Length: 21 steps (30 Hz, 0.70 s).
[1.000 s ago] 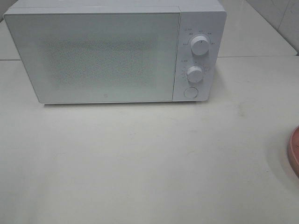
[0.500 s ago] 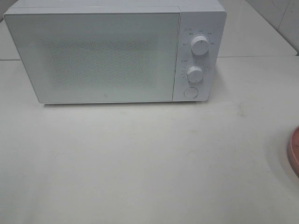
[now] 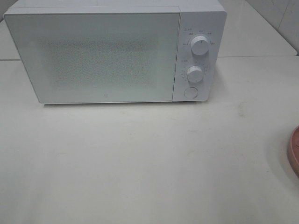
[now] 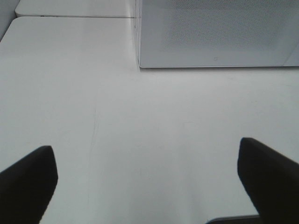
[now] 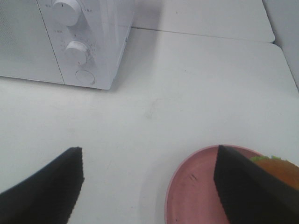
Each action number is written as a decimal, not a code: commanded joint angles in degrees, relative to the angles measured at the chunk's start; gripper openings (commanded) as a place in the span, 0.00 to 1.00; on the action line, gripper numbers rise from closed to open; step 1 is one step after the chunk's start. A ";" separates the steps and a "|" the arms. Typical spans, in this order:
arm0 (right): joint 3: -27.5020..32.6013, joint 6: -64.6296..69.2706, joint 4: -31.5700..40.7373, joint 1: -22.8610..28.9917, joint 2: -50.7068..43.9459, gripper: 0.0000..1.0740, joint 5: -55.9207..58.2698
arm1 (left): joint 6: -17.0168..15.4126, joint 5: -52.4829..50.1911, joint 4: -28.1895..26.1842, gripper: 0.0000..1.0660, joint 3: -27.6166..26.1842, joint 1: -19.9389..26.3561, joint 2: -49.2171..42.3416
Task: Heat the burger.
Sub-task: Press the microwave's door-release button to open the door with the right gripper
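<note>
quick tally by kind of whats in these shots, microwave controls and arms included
microwave: 1
knobs: 2 (upper knob, lower knob)
round button: 1
pink plate: 1
burger: 1
end effectors: 2 (left end effector, right end effector, both open)
total: 8

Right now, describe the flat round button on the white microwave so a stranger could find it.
Find the boxy white microwave on the pale table. Its control panel is right of the door. The round button sits lowest there, flat, while both knobs above it protrude.
</note>
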 commanded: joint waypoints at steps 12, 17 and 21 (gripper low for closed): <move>0.11 0.46 -0.23 -0.17 12.43 0.70 -13.24 | -0.23 -0.80 0.06 0.92 0.00 0.11 -1.26; 0.11 0.46 -0.23 -0.17 18.45 0.70 -18.16 | -0.23 -0.80 0.06 0.92 0.00 0.11 -1.26; 0.11 0.46 -0.23 -0.17 23.61 0.70 -23.78 | -0.23 -0.80 0.06 0.92 0.00 0.11 -1.26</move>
